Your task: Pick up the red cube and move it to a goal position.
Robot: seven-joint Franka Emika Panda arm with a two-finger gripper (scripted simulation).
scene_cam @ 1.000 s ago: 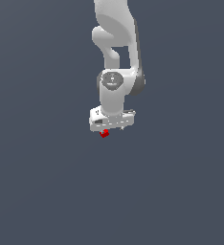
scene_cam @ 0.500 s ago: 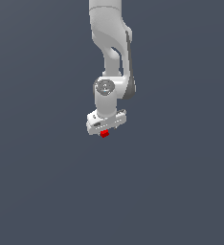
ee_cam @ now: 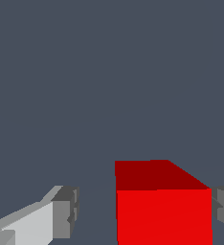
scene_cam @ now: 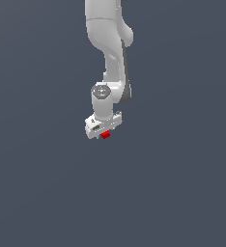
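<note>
Red cube (ee_cam: 163,215) between fingers (ee_cam: 66,213); gap one side, grip unclear; arm (scene_cam: 107,53) overhead

I count one red cube (scene_cam: 105,135) (ee_cam: 163,210) in view. I see one arm (scene_cam: 107,43), carrying one gripper (scene_cam: 104,131), with two fingers (ee_cam: 42,222) showing at the wrist.

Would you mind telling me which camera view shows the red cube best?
The wrist view shows it best: the red cube fills much of the frame, with its top and front faces distinct, sitting between the end effector fingers. In the exterior view the cube is only a tiny red speck under the end effector.
</note>
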